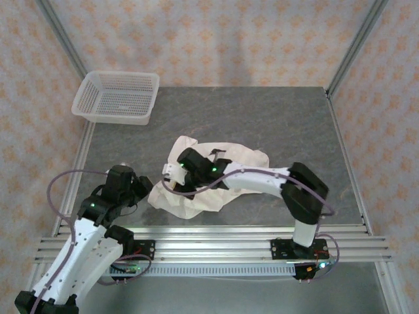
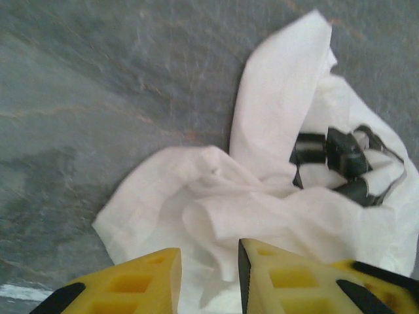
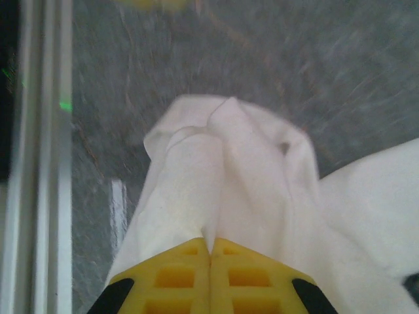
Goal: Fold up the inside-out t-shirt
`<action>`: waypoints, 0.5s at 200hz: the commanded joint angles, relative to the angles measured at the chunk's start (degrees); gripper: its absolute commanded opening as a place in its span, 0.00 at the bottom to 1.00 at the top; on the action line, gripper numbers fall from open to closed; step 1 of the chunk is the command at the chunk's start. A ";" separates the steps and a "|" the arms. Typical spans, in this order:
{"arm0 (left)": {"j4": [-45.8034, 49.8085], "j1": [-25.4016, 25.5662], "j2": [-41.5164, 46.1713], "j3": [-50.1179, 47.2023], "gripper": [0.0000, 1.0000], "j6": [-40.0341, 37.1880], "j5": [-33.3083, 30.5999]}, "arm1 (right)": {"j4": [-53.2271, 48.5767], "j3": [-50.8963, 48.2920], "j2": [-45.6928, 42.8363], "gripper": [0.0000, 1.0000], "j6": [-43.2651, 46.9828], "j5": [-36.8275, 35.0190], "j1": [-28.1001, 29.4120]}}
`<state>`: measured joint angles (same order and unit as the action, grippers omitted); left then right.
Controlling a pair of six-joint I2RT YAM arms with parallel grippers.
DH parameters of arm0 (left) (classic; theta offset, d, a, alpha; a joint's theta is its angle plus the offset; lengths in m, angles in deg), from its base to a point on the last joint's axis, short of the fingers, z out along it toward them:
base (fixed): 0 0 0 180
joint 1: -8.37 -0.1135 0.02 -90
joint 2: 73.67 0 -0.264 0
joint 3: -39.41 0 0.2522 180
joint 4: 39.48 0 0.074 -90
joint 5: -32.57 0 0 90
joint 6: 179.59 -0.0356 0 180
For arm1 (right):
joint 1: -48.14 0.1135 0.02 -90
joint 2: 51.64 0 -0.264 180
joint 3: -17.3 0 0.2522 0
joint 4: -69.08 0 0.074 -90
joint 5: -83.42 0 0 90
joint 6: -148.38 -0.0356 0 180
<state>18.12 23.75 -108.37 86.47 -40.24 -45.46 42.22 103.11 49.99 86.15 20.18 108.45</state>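
Inside-out t-shirt (image 1: pixel 252 163): cream cloth, bunched and wrinkled, lying mid-table toward the near left, not yet spread or folded.

Right jaws together, clamped on a raised ridge of the t-shirt at its left side. Left jaws slightly apart, poised just over the near edge of the cloth, nothing pinched. Gray table (image 1: pixel 281 118). White mesh basket (image 1: pixel 118 98) at the far-left corner, well apart from the cloth. Step in hand, by judgement: opening the heap out flat. To do well: close left jaws on a single layer at the edge, apart from the right grip. Lift both together, draw sideways until taut, lay down smooth. Avoid catching doubled layers or dragging cloth over the near rail (image 1: pixel 209 230).
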 commanded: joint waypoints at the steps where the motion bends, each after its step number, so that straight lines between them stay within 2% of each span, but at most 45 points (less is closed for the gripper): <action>1: -5.33 -0.01 -2.93 -0.12 0.33 -0.82 10.90 | 7.20 -4.28 -5.46 0.01 -1.94 -1.07 -0.07; 24: -12.39 0.00 -6.03 -0.75 0.35 3.34 19.33 | 11.16 -8.68 -8.61 0.02 -3.04 -2.24 -0.04; 36: -15.30 -0.07 -7.48 -0.70 0.36 5.93 21.72 | 13.02 -10.54 -9.90 0.02 -2.99 -2.33 -0.08; 70: -12.85 -0.04 -7.31 0.78 0.37 6.15 16.52 | 13.93 -12.13 -11.10 0.02 -2.58 -1.68 -0.06; 100: -13.61 -0.11 -6.26 -0.01 0.38 6.30 16.85 | 13.56 -12.28 -11.09 0.02 -2.28 -0.85 -0.09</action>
<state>5.90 23.75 -115.74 86.38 -34.56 -28.92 53.41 91.25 40.85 83.90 18.76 108.41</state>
